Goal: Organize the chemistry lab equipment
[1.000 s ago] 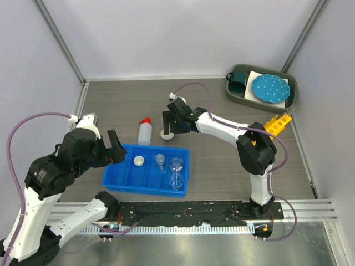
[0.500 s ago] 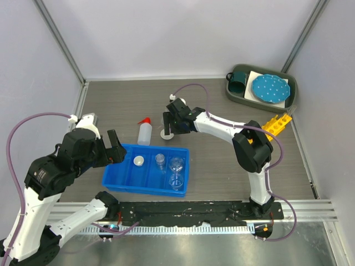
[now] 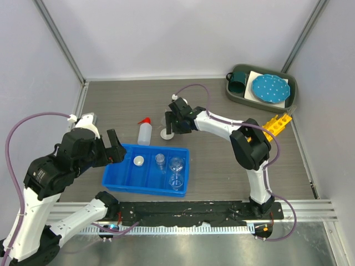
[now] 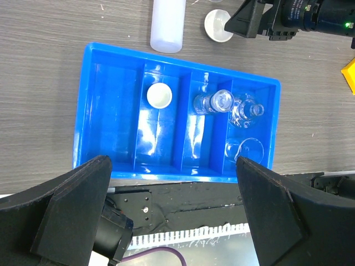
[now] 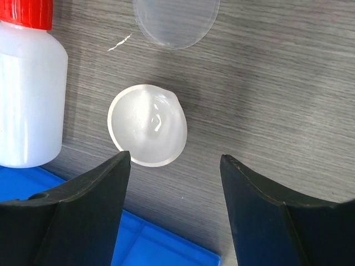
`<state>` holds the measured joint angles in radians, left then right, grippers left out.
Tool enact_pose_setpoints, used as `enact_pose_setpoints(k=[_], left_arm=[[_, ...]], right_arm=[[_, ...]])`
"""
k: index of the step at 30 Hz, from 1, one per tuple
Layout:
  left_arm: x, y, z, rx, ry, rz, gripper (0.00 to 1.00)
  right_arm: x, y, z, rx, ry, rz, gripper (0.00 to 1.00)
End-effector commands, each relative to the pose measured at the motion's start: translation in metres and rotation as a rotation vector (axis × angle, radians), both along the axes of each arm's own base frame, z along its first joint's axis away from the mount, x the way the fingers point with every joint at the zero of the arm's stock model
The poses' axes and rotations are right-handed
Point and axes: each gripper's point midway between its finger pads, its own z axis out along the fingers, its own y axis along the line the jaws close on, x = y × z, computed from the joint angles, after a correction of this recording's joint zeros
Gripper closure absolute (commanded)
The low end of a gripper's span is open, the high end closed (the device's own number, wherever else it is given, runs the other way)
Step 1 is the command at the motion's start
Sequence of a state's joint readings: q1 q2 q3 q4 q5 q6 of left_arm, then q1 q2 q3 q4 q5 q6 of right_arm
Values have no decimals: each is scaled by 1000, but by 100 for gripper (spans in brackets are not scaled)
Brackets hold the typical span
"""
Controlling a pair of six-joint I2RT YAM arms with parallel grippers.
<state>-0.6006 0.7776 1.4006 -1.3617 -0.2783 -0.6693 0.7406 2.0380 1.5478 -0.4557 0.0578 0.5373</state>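
A small white round dish [image 5: 147, 125] lies on the table just beyond the tips of my right gripper [image 5: 175, 156], closer to its left finger. That gripper is open, hovers above the dish [image 3: 166, 134] and holds nothing. The white squeeze bottle [image 3: 145, 132] with a red nozzle stands left of the dish. A blue tray [image 4: 89, 111] holds another white dish [image 4: 159, 96] and clear glass pieces [image 4: 246, 111]. My left gripper [image 4: 172, 162] stands wide open over the tray's near edge, empty. The yellow holed rack [image 3: 277, 122] lies at the right.
A clear round disc [image 5: 176, 19] lies on the table beyond the dish. A grey bin [image 3: 292, 97] at the back right holds a teal mug [image 3: 239, 80] and a blue dotted plate [image 3: 270, 88]. Walls close off the back and both sides.
The right arm's elbow has swung slightly left and its gripper has edged a little over the dish. The left arm has not moved.
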Motion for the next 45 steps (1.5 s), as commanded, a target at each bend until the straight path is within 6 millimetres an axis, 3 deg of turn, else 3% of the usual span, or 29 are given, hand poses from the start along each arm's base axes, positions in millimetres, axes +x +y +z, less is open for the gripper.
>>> enact_pose_setpoints(k=[1,10,22,31,36,45], left_arm=[[-9,10,-2,49,36,5,0],[-9,13,-1,61,41,10,0],[-10,14,-2,62,42,13,0],[-11,14,-3,59,44,16,0],[-11,14,-2,58,43,15,0],[-9,11,-1,50,42,11,0]], right_arm=[[16,17,12,71,-37,-3,29],[18,28,-4,105,6,9,30],[16,35,-15,126,36,17,47],[16,35,-20,121,42,16,74],[18,34,-18,116,33,9,99],[19,29,3,113,-8,8,99]])
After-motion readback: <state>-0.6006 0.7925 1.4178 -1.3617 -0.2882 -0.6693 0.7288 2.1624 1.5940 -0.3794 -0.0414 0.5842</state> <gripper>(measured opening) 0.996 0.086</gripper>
